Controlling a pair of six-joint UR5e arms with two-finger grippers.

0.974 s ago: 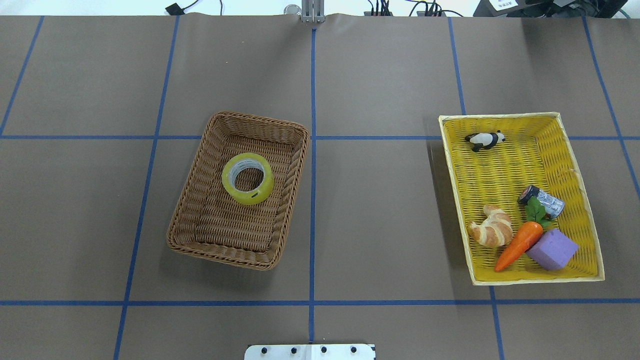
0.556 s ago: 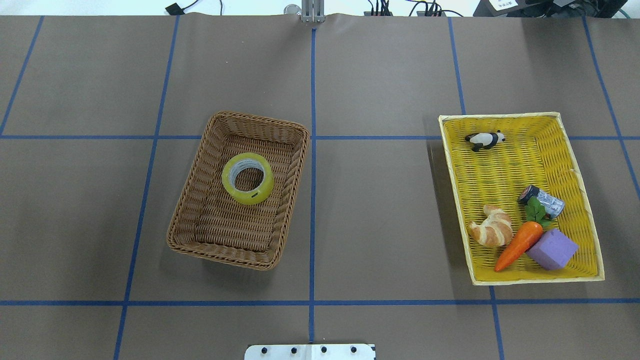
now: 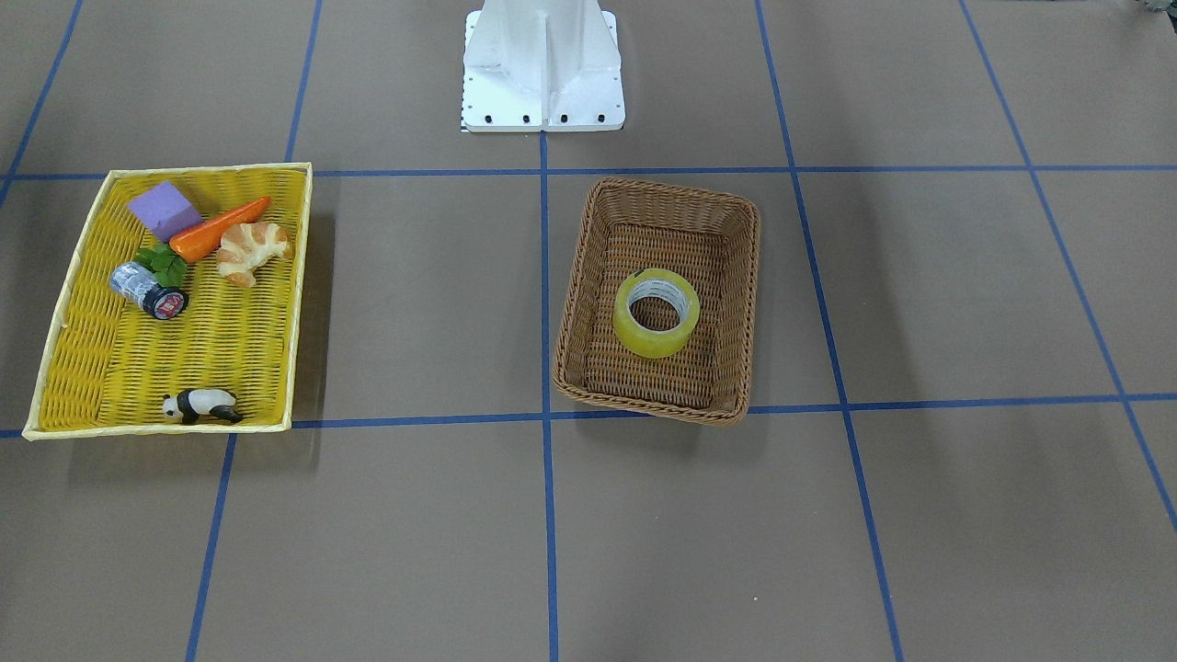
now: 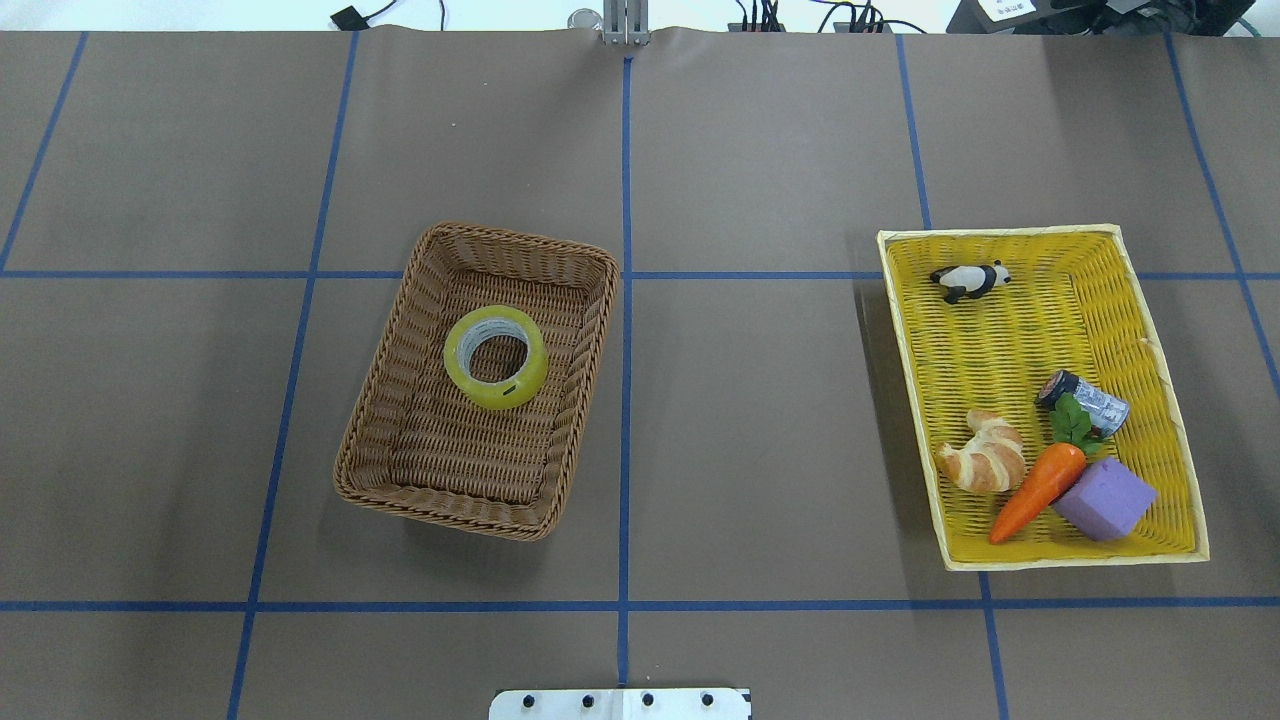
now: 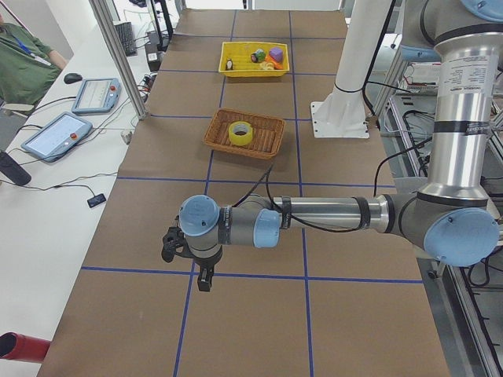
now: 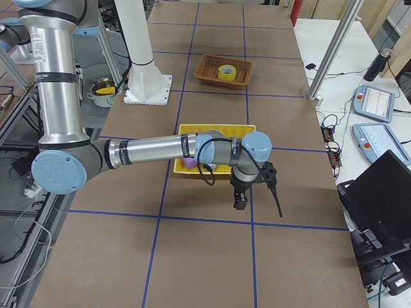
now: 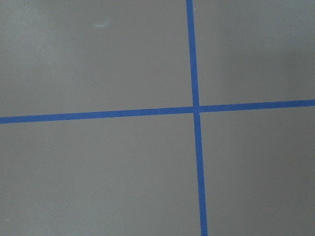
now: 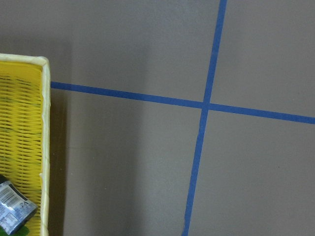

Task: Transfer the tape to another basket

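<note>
- Left pincer [image 5: 187,265]: hangs high over bare counter [image 4: 760,400] far out to the left, well apart from both baskets. It shows only in the side view, so I cannot tell how wide it is open; nothing seems to be in it.
- Brown wicker basket [image 4: 400,340]: left of centre, deep, with a braided rim.
- Tape [image 4: 497,392]: a yellow roll lying flat on the floor of the brown basket, toward its far end, with nothing touching it.
- Yellow tray [image 4: 1000,350]: well to the right, holding a panda figure [image 4: 968,281], croissant [image 4: 982,465], carrot [image 4: 1040,490], purple block [image 4: 1105,500] and silver cylinder [image 4: 1090,400].
- Right pincer [image 6: 253,192]: just beyond the tray's right edge, over bare counter. Its opening cannot be judged either.
- Progress: the tape sits in the brown basket and both arms are clear, so the move looks complete, with nothing left to do.
</note>
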